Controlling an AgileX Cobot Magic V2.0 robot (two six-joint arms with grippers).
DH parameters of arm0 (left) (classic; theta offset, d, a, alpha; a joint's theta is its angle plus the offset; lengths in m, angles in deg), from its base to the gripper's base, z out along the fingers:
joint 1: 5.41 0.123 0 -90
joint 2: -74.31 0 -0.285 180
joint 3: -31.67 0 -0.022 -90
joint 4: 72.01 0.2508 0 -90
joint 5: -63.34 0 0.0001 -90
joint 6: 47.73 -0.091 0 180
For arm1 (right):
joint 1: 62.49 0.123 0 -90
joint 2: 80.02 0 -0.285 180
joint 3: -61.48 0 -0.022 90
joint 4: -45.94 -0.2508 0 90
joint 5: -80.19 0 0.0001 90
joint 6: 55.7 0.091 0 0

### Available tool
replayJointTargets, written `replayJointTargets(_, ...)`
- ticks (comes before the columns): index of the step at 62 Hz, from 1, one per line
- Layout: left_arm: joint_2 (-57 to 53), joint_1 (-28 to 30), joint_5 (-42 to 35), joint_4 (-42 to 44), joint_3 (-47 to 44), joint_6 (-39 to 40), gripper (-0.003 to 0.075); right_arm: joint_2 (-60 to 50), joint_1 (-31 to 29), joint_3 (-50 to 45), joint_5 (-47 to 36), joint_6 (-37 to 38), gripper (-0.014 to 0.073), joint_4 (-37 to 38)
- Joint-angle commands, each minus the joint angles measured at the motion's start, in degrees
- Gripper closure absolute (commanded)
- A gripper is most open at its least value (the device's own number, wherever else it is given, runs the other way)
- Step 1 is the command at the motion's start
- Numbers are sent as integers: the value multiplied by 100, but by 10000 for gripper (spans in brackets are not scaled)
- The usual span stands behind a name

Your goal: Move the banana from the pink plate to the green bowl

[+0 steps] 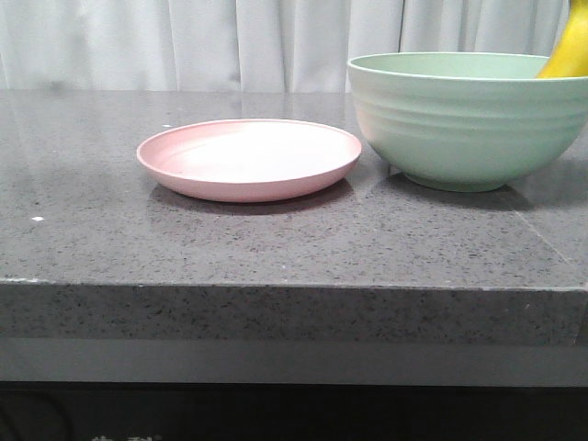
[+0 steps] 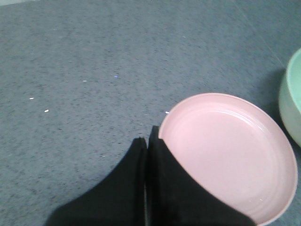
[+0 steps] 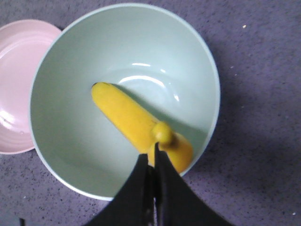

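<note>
While the right gripper (image 3: 152, 160) pinches the curved bright yellow banana (image 3: 127, 117) near its stem end, the fruit hangs slanted inside the large, deep, pale mint-green bowl (image 3: 70, 56), its far tip low toward the bowl's floor. The left gripper (image 2: 146, 143) is closed on nothing, its fingertips well above the round, shallow, pastel pink plate (image 2: 235, 150). Plate and bowl sit side by side on the speckled grey stone surface (image 1: 230, 243).
</note>
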Motion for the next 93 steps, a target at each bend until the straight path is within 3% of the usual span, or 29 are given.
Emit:
replayJointTargets(1, -497, 339, -561, 0, -78, 187, 739, -583, -27, -201, -557, 96, 657, 61)
replayJointTargets(15, -1699, 979, -1325, 52, -1393, 187, 739, -1820, -27, -1640, -1467, 79, 657, 56)
replayJointTargets(34, -3871, 976, -3053, 0, -4320, 167, 739, -4171, -27, -4189, -3162, -464, 662, 43)
replayJointTargets(45, -5328, 976, -3183, 0, -5532, 167, 739, -5682, -27, -5506, -3841, -532, 662, 39)
replayJointTargets(64, -6499, 976, -3183, -40, -6145, 167, 739, -7347, -27, -6477, -4370, -532, 662, 18)
replayJointTargets(93, -6500, 976, -3160, -40, -6158, 167, 739, -7448, -27, -6477, -4284, -532, 662, 13)
